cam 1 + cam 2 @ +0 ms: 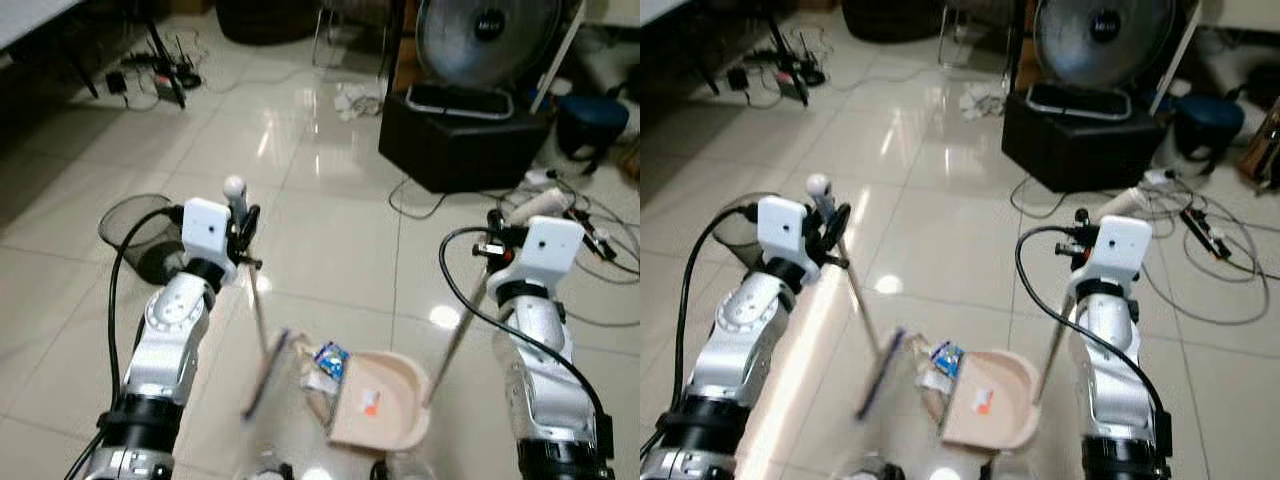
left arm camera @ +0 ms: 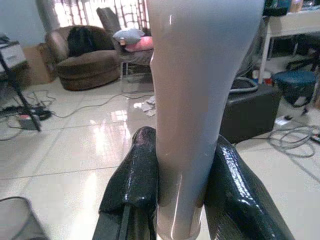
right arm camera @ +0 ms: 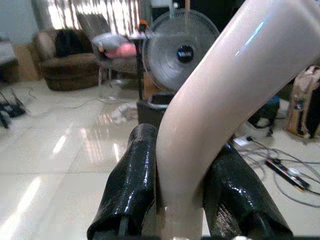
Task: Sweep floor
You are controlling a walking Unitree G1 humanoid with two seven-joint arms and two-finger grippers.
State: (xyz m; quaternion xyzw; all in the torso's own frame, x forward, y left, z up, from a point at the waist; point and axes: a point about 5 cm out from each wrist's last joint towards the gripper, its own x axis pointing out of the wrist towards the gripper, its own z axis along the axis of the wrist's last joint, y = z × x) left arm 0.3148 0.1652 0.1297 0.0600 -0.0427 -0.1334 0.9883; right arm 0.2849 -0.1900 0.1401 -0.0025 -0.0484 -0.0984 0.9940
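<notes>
Low in the frame's middle, the left gripper (image 1: pixel 243 222) clamps the broom handle (image 2: pixel 192 100) so its blurred head (image 1: pixel 263 375) drives the wrappers (image 1: pixel 327 363) toward the beige dustpan (image 1: pixel 385 400) — steadied by the right gripper (image 1: pixel 497 248), pinched on the dustpan's handle (image 3: pixel 210 115). Obstacles: mesh bin (image 1: pixel 135 228) at left, cables (image 1: pixel 590 240) at right — both off the sweep line

No writing can be read here. The fan (image 1: pixel 487 40) has a dark round badge at the middle of its grille with pale marks too small and blurred to make out, and the printed wrapper (image 1: pixel 330 360) on the floor is equally unclear.
</notes>
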